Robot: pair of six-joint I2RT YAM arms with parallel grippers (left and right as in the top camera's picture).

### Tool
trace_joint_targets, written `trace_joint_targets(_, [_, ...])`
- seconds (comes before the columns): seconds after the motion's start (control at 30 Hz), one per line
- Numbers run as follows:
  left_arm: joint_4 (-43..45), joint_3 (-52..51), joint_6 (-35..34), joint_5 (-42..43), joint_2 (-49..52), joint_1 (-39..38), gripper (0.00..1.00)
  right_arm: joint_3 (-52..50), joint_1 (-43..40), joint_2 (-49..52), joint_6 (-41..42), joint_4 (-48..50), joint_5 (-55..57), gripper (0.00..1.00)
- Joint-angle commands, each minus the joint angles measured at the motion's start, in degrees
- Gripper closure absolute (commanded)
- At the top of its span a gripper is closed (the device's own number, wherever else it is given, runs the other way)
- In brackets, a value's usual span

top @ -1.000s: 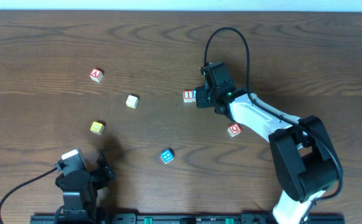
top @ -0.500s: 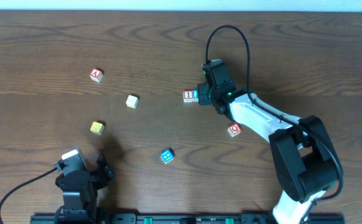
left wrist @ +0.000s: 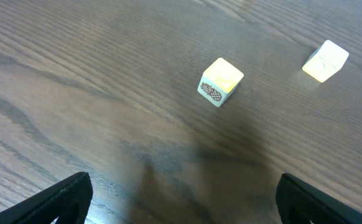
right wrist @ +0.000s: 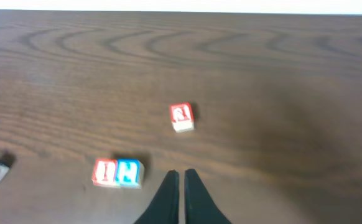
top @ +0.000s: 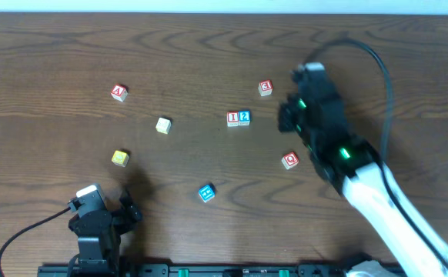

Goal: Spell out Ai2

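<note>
Overhead view, 12 o'clock at the far table [top: 55, 46] edge.

1. "I" cube [top: 232, 118] and "2" cube [top: 244, 118]: near table centre, side by side and touching, the "2" at 3 o'clock of the "I".
2. "A" cube [top: 118, 92]: well apart from the pair, at 9 o'clock of it.
3. "3" cube [top: 265, 88]: at 1 o'clock of the "2". "Q" cube [top: 289, 161]: at 4 o'clock of it.
4. Right gripper [right wrist: 181, 180]: at 3 o'clock of the "2", clear of it. Its fingers stand together with only a thin slit between them, gripping nothing.
5. Left gripper [left wrist: 184, 180]: at the near left edge, fingers spread wide and empty. The yellow cube [top: 120, 158] lies at its 12 o'clock.
</note>
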Motion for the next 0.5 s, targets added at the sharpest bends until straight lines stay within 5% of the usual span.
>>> trace_joint_targets(0.0, [-1.2, -1.5, -0.2, 0.0, -0.3, 0.2, 0.05, -6.1, -1.5, -9.3, -0.7, -0.9, 1.1, 0.90])
trace_joint_targets(0.07, [-1.2, -1.5, -0.2, 0.0, -0.3, 0.2, 0.05, -8.9, -2.4, -15.1, -0.7, -3.2, 1.1, 0.86])
trace_joint_targets(0.17, [-1.2, -1.5, -0.2, 0.0, -0.3, 0.2, 0.05, -11.3, -2.9, -20.4, -0.4, -8.1, 1.1, 0.66])
trace_joint_targets(0.23, [-1.2, -1.5, -0.2, 0.0, -0.3, 0.2, 0.05, -11.6, -2.9, -22.4, 0.7, -12.5, 1.0, 0.43])
trace_joint_targets(0.3, [-1.2, -1.5, -0.2, 0.0, -0.3, 0.2, 0.05, -11.6, -2.9, -22.8, 1.5, -14.3, 0.2, 0.01])
trace_joint_targets(0.47, [-1.2, -1.5, -0.2, 0.0, -0.3, 0.2, 0.05, -11.6, -2.9, -22.4, 1.5, -15.5, -1.7, 0.01])
